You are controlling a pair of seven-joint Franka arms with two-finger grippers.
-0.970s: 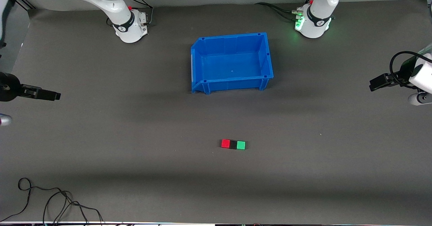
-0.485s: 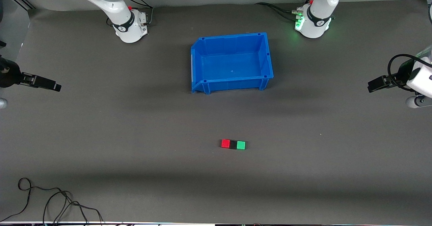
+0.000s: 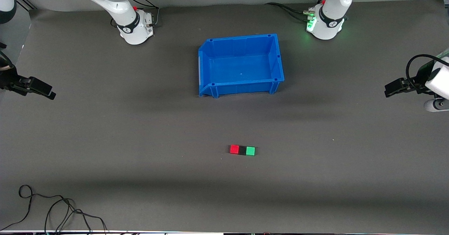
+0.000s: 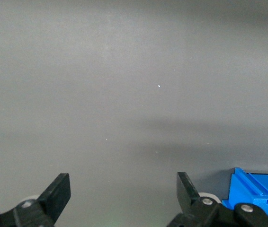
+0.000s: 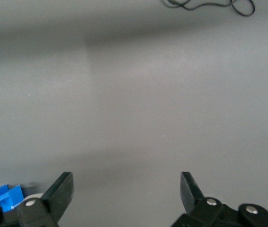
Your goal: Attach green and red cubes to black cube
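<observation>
The red cube (image 3: pixel 234 149), the black cube (image 3: pixel 242 150) and the green cube (image 3: pixel 250 151) lie touching in one row on the mat, the black one in the middle, nearer the front camera than the blue bin. My left gripper (image 3: pixel 388 88) is up in the air over the mat's edge at the left arm's end, open and empty (image 4: pixel 123 189). My right gripper (image 3: pixel 49 94) is up over the mat's edge at the right arm's end, open and empty (image 5: pixel 127 189). Neither wrist view shows the cubes.
An empty blue bin (image 3: pixel 210 87) stands between the arm bases and the cubes; a corner shows in the left wrist view (image 4: pixel 257 189) and the right wrist view (image 5: pixel 1 196). A black cable (image 3: pixel 52 207) lies coiled near the front edge at the right arm's end.
My right gripper has drawn back toward the mat's edge at its own end. My left gripper shifted only slightly. The cubes have not moved.
</observation>
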